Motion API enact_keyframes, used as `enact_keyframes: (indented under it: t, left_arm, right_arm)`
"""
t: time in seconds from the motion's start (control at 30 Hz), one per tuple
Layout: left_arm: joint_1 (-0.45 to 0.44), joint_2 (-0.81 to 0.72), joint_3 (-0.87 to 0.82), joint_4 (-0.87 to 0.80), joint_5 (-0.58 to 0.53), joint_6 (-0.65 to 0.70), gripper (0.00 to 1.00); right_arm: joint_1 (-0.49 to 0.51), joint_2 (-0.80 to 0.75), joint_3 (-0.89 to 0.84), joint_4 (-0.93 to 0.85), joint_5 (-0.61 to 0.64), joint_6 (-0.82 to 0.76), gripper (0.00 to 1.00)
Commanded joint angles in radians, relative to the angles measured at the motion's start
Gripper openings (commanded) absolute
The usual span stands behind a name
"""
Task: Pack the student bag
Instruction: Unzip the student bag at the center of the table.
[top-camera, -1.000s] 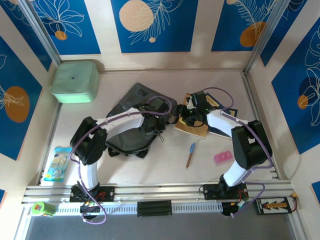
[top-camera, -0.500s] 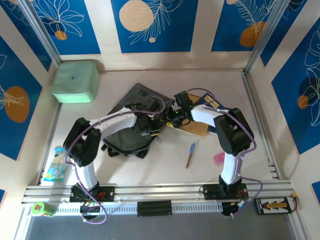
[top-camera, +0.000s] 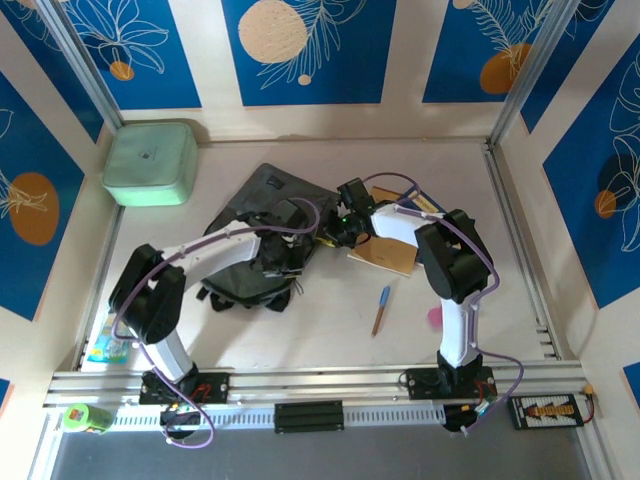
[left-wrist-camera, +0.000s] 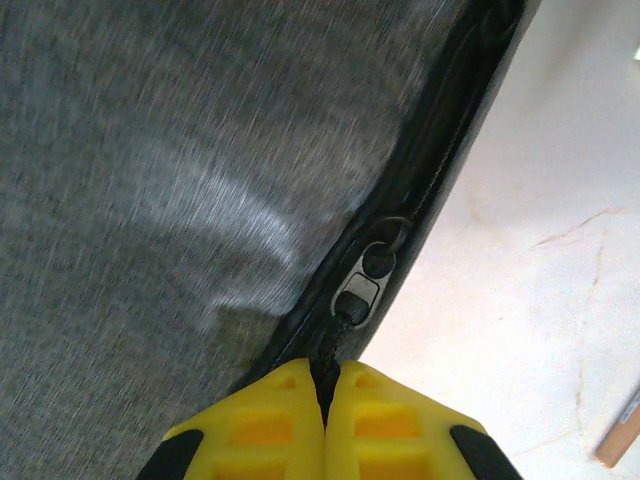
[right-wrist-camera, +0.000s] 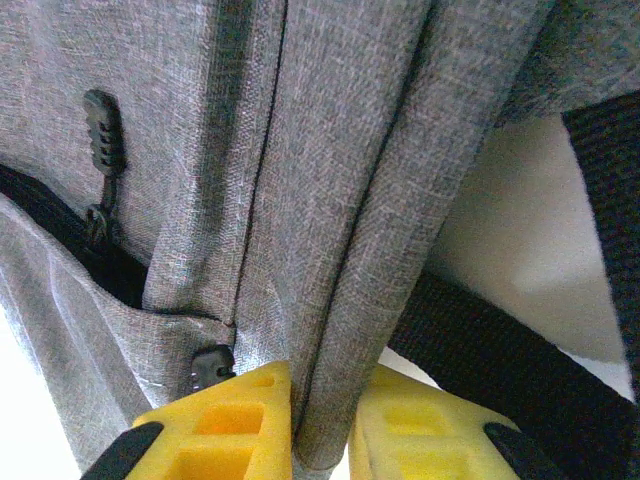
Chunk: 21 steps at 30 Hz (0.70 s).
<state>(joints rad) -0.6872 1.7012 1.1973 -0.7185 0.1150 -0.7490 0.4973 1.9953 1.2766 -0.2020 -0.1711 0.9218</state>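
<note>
backpack, place: dark grey backpack (top-camera: 250, 215) flat on the table (top-camera: 330, 340), near the middle and a little left of centre; mint-green box (top-camera: 150, 162) well apart in the far left corner.
backpack, long axis: slanted, from far right to near left.
backpack, pointing: one corner toward the far wall; black straps (top-camera: 235, 295) bunched at the near-left end.
left hand (top-camera: 277, 252): over the near-right part of the backpack, on top of the cloth.
left hand, state: yellow fingertips (left-wrist-camera: 270, 420) pressed together, pinching the thin black cord of a zip pull (left-wrist-camera: 357, 293).
zip at left hand: along the dark edge seam of the backpack; in the left wrist view, grey cloth on one side and bare table on the other.
right hand (top-camera: 335, 228): at the right edge of the backpack, just beside the left hand, between the backpack and a brown book (top-camera: 388, 255).
right hand, state: nipped on an upright fold of grey cloth, the fold filling the gap between the two yellow fingers.
near right hand: in the right wrist view, a black strap (right-wrist-camera: 500, 370) passing behind the fold; a second zip pull (right-wrist-camera: 102, 130) hanging at a dark pocket slit on the other side.
backpack to hands: under both, each gripping a different spot along the same right-hand side.
elsewhere on table: pen (top-camera: 381, 309) right of the backpack, apart from it.
</note>
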Motion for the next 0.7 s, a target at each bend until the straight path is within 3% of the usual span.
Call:
enact_keyframes:
  t: [0.0,0.2,0.5,0.6,0.67]
  left_arm:
    - [0.020,-0.059,-0.056,-0.126,-0.018,0.044,0.00]
    - [0.038,-0.134,-0.103,-0.125,0.000,0.082,0.00]
    - [0.038,-0.151,-0.128,-0.081,0.080,0.111,0.00]
    - [0.038,-0.132,-0.107,-0.064,0.100,0.127,0.00]
    - [0.038,-0.112,-0.083,-0.058,0.111,0.141,0.00]
  right_arm:
    - [-0.026,0.037,0.049,-0.027,0.112,-0.019,0.19]
    - [-0.083,0.107,0.174,-0.069,0.160,-0.140,0.19]
    - [-0.126,0.114,0.193,0.050,0.064,-0.225,0.20]
    - [-0.126,0.076,0.173,0.055,0.018,-0.218,0.32]
    - [-0.124,0.014,0.127,0.042,-0.014,-0.189,0.46]
